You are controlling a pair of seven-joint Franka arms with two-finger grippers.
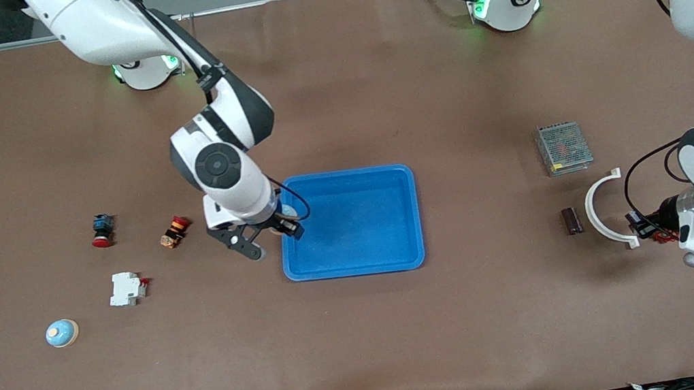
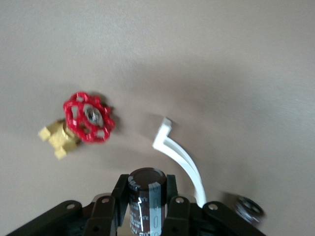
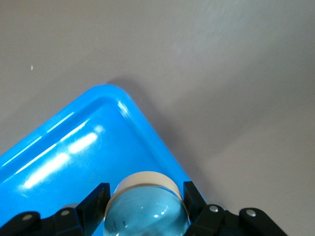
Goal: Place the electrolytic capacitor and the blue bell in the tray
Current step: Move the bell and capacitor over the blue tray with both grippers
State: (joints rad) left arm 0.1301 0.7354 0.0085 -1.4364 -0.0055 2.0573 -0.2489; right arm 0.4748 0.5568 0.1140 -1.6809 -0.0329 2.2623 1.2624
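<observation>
Front view, table bits: a spare bell point(image 1: 61, 332) and a circuit breaker point(image 1: 127, 288) sit toward the right arm's end, not needed right now.
Right gripper point(image 1: 271, 232): clamped on the blue bell point(image 3: 146, 211), hanging over the tray's corner at the right arm's end.
Tray point(image 1: 344, 173): nothing lying in it yet, far as I can see.
Tip: I'd shift the bell inward over the flat floor and get it low before letting go. Dropped this close to the rim, it could tip out.
Loose capacitor point(image 1: 572, 220): on the table beside the white curved bracket point(image 1: 599, 212).
Left gripper point(image 1: 642, 224): squeezed on an electrolytic capacitor point(image 2: 146, 196), over the table by the bracket and a red-handled valve point(image 2: 88, 117), well apart from the tray.
</observation>
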